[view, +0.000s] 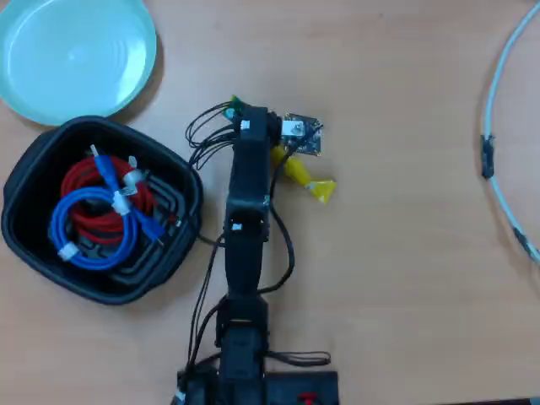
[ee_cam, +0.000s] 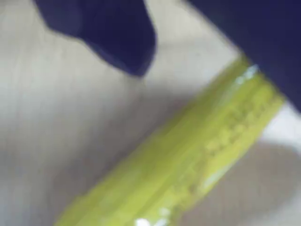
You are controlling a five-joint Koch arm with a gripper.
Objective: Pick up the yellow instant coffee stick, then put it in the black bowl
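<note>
At the far left corner of the pale wooden tabletop (view: 405,253), seen from overhead, sits a round light teal plate (view: 76,55), partly cut off by the picture's top and left edges. Just below it, near the left edge, rests the large black plastic bowl (view: 34,181), rounded-square, with a coil of red cable (view: 80,198) and a coil of blue cable (view: 89,232) lying inside it on the ridged bottom. To the right of the bowl, the black arm (view: 245,253) reaches up from its base at the bottom edge toward the middle of the tabletop, thin black wires looping off both sides of it. Its gripper (ee_cam: 197,61) is down over the long, thin, bright yellow instant coffee stick (view: 305,179), which lies on the wood just right of the arm's head, well apart from the bowl; one end slips out of sight under the arm's head while the crimped free end points toward the lower right. In the wrist view, blurred, one dark blue finger (ee_cam: 117,37) hangs clear to the left of the sachet with bare table between them, and the other dark jaw at the upper right covers the sachet's far end, so the jaws stand apart and are not clenched on it. Near the right edge, a pale blue-white cable (view: 498,101) curves down the tabletop.
</note>
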